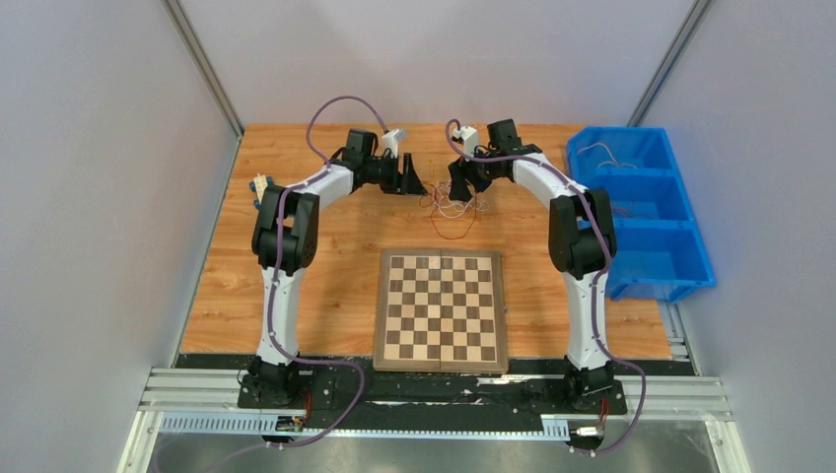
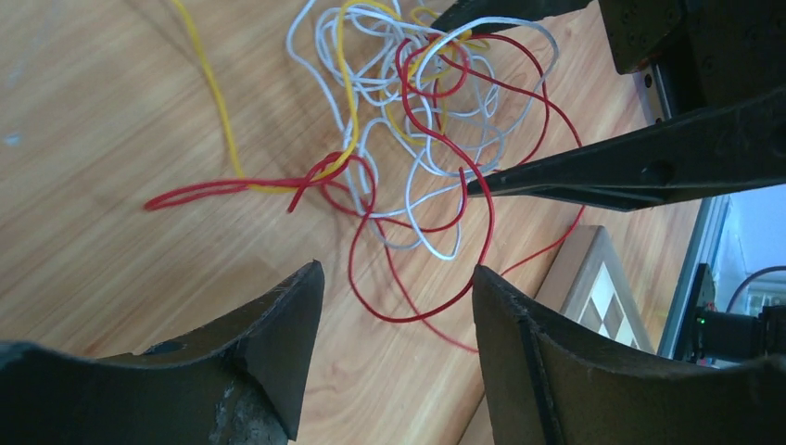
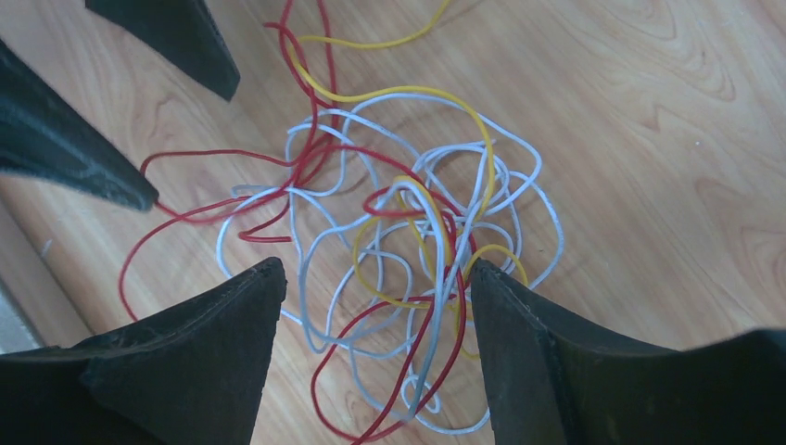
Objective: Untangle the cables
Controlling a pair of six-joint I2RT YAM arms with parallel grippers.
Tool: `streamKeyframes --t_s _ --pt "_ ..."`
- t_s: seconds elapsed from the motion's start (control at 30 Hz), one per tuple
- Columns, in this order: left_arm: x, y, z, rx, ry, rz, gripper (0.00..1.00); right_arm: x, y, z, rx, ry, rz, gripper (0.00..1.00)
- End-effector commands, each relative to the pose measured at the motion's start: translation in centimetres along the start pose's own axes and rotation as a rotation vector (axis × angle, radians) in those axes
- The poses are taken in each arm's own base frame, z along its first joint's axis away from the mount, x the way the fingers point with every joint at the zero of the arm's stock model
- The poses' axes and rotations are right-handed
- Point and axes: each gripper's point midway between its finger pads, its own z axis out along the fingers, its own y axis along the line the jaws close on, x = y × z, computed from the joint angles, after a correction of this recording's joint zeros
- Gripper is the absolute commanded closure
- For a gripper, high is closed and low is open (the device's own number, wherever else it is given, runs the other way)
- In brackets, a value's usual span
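The cables (image 1: 452, 207) lie tangled on the table (image 1: 325, 286) just beyond the chessboard (image 1: 441, 308), with a blue bin (image 1: 680, 271) well to the right. The left gripper (image 2: 399, 278) and right gripper (image 3: 375, 273) crowd the tangle from opposite sides, fingers apart, holding nothing.

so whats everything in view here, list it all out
cables: one tangle, red, white and yellow, far middle of the table, between the two arms
chessboard: one, brown and cream, near middle
bin: one, blue, three compartments, right edge
thin wires: too small to count, pale, bin's far compartment
table: one, light wood
left arm: one, white and black, left of the tangle, jaws open
right arm: one, white and black, jaws open over the tangle
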Motion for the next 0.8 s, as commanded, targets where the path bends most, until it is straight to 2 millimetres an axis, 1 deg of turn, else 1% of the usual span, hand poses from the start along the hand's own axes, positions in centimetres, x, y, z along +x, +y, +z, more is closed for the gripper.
streamKeyframes --t_s 0.0,0.03,0.07,0.1,0.13,0.17,0.2,0.23,0.3,0.37,0.4,0.5,0.63,0.7,0.73,0.77 --pt "-1.6 -1.8 1.7 0.049 -0.029 0.059 0.36 -0.9 -1.8 0.5 0.079 -0.021 -0.02 0.29" --pt "-1.6 -1.7 1.7 0.047 -0.03 0.052 0.45 -0.4 -2.1 0.7 0.089 -0.01 -0.017 0.29" --pt "-1.7 -1.9 1.7 0.047 -0.033 0.044 0.49 0.0 -2.3 1.0 0.1 0.001 -0.016 0.3" --pt "-1.6 -1.9 1.5 0.046 -0.032 0.047 0.57 0.3 -2.6 1.2 0.109 0.009 -0.016 0.31" --pt "-2.1 -2.6 1.0 0.051 -0.044 0.066 0.6 0.5 -2.7 1.3 0.115 0.015 -0.016 0.31" --pt "-2.2 -3.2 0.4 0.052 -0.05 0.089 0.58 0.7 -3.0 1.4 0.122 0.018 -0.017 0.32" --pt "-2.3 -3.5 0.1 0.055 -0.057 0.105 0.52 0.6 -3.0 1.4 0.126 0.017 -0.018 0.33" --pt "-2.2 -3.8 -0.3 0.055 -0.059 0.121 0.34 0.7 -3.1 1.6 0.124 0.017 -0.017 0.34" --pt "-2.1 -3.8 -0.6 0.043 -0.067 0.131 0.18 0.6 -3.1 1.7 0.12 0.014 -0.015 0.35" --pt "-1.8 -3.4 -0.3 0.034 -0.061 0.13 0.14 0.6 -2.9 1.7 0.113 0.012 -0.018 0.36" --pt "-1.7 -3.2 -0.2 0.034 -0.057 0.125 0.14 0.6 -2.9 1.7 0.111 0.012 -0.018 0.36" --pt "-1.0 -2.6 0.8 0.054 -0.037 0.098 0.15 0.7 -2.6 1.5 0.102 0.011 -0.012 0.37" --pt "-0.5 -3.0 1.5 0.099 -0.02 0.077 0.2 0.9 -2.2 1.6 0.082 0.011 -0.003 0.37" --pt "-0.6 -3.0 1.5 0.099 -0.022 0.082 0.27 0.9 -2.1 1.8 0.078 0.01 0.003 0.38" --pt "-0.6 -3.0 1.5 0.098 -0.022 0.084 0.35 0.9 -2.2 1.8 0.078 0.01 0.005 0.38" --pt "-0.8 -3.0 1.4 0.088 -0.028 0.094 0.4 0.8 -2.2 1.9 0.079 0.009 0.005 0.39"
